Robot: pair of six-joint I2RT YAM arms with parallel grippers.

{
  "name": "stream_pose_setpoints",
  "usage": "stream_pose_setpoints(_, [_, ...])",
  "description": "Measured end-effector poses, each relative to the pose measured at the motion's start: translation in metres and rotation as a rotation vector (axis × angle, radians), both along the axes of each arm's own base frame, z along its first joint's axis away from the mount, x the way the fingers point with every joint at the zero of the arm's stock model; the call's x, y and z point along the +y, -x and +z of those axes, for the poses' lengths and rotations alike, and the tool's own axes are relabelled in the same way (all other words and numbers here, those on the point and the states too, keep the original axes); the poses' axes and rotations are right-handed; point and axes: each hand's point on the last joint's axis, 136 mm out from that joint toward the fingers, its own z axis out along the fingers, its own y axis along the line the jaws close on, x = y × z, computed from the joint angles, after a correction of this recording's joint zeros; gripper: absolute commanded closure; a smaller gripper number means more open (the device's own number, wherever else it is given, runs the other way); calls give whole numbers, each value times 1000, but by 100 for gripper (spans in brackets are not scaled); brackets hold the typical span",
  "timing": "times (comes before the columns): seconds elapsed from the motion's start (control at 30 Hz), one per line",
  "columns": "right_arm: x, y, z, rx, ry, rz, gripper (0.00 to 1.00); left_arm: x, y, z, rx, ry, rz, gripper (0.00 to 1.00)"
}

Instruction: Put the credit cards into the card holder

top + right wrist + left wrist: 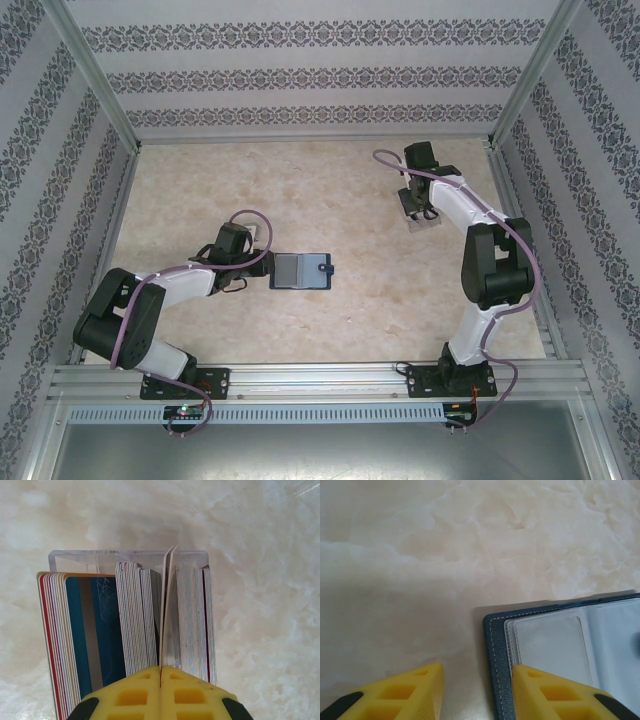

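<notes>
Top camera: shows the card holder lying open and flat on the marbled table, a little left of centre, with pale clear pockets on its left half and the navy flap with a small snap on its right. Places the left gripper low at the holder's left edge. Places the right gripper well apart from it, at the far right, pointing down onto a clear case. Cannot tell from up here how either pair of jaws stands.

Left wrist: looks down on one corner of the card holder, with a navy border, pale stitching and clear pockets inside. Shows the yellow fingers standing apart, one over bare table and the other over the holder's stitched edge. Grips nothing. Cannot tell whether the finger over the holder touches it.

Right wrist: shows the credit cards standing on edge, packed in rows inside the clear case, with red, blue and whitish edges and a blue-faced group leaning at the left. Shows the yellow fingers pressed together, clamped on two cards. Are thin, pale and slightly bowed, rising from a gap in the row.
</notes>
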Motion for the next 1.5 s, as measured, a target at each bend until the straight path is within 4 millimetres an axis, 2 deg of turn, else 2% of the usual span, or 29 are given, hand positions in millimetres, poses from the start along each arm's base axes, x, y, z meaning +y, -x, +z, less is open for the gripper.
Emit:
stream_pose_setpoints(0.17, [-1, 2, -1, 14, 2, 13, 97, 0, 0, 0, 1, 1, -1, 59])
stream_pose_setpoints(0.2, [-2, 3, -2, 18, 1, 15, 92, 0, 0, 0, 1, 1, -1, 59])
stream_pose_setpoints(0.27, [-4, 4, -3, 27, -1, 16, 74, -1, 0, 0, 1, 3, -2, 59])
stream_pose_setpoints(0.37, [-7, 8, -9, 57, 3, 23, 68, -1, 0, 0, 2, 3, -3, 59])
stream_pose_setpoints(0.57, [-3, 9, -15, 75, -27, 27, 67, -1, 1, -1, 7, 5, -6, 59])
stream_pose_setpoints(0.87, [7, 10, -4, 50, -91, 35, 59, -2, 1, -4, 16, 5, -9, 59])
stream_pose_setpoints(1.03, [5, 10, -5, 54, -81, 29, 55, -4, -1, -6, 23, 8, -13, 59])
stream_pose_setpoints(1.23, [-3, 9, -13, 71, -35, 9, 58, -5, -1, -7, 28, 6, -14, 59])
stream_pose_setpoints(1.5, [-7, 4, -16, 81, -78, -5, 50, -5, -1, -7, 33, 7, -16, 59])
